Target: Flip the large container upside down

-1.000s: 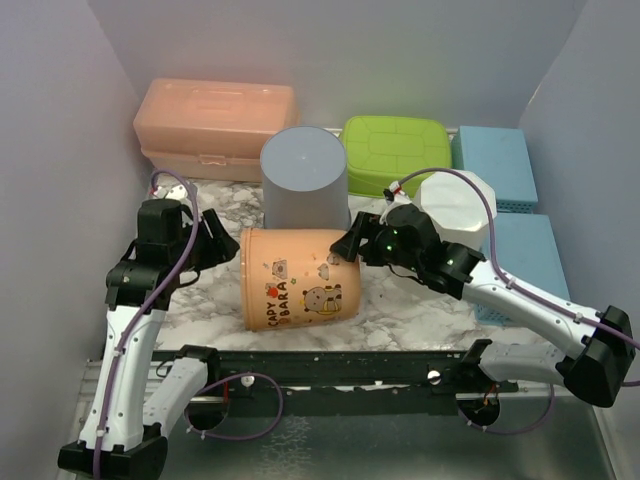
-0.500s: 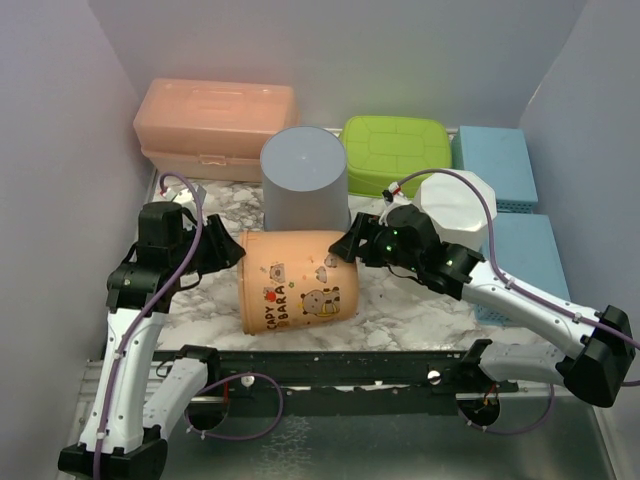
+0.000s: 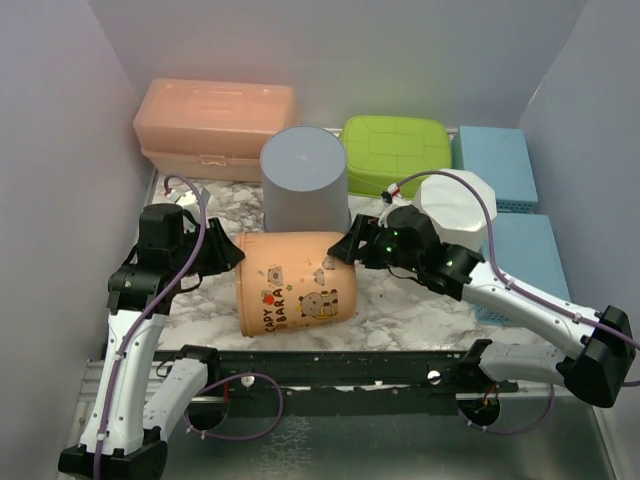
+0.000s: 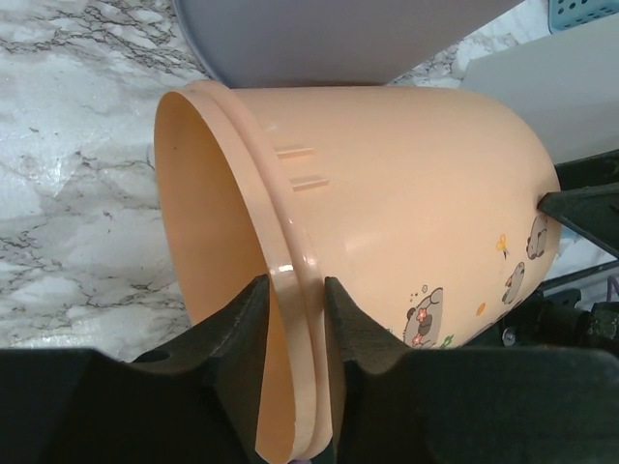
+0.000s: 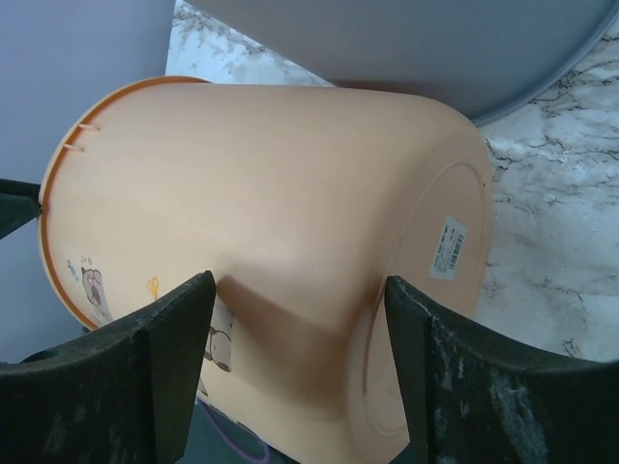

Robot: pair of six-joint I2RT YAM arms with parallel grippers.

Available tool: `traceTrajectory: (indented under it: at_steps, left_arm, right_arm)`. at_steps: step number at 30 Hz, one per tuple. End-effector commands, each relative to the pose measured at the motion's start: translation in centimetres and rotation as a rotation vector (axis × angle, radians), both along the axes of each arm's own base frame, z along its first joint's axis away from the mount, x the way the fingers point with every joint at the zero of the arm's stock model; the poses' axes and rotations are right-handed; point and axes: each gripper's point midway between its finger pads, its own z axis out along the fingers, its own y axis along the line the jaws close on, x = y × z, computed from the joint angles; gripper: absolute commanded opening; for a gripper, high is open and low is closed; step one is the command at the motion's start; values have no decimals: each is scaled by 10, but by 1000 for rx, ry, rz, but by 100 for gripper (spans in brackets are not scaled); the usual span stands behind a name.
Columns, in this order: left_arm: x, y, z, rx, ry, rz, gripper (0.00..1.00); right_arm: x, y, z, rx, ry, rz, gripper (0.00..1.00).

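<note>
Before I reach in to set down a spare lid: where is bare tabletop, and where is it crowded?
Bare marble lies to the right of the orange container, by the right arm, and a smaller patch to its left beside the left arm. The back is crowded: grey bucket, pink box, green box and blue baskets stand close together.

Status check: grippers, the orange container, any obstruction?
Left gripper pinching orange container rim. Right gripper straddling its base. Container on its side. Grey bucket close behind.

The marble-patterned table point(image 3: 400, 310) carries a peach bucket point(image 3: 297, 279) on its side beside an upturned grey bucket point(image 3: 305, 178).
</note>
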Motion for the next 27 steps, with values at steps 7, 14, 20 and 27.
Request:
traceTrajectory:
  at_steps: [7, 14, 20, 27]
  left_arm:
    - [-8, 3, -23, 38, 60, -19, 23]
    - [-8, -1, -21, 25, 55, -41, 23]
    - [-9, 0, -23, 29, 57, -41, 30]
    - [-10, -5, -18, 22, 48, -88, 46]
  right_arm:
    - [-27, 12, 58, 168, -133, 182, 71]
    - [-31, 21, 55, 163, -90, 228, 68]
    - [-3, -24, 33, -2, -88, -44, 69]
    - [-17, -31, 11, -65, -21, -7, 72]
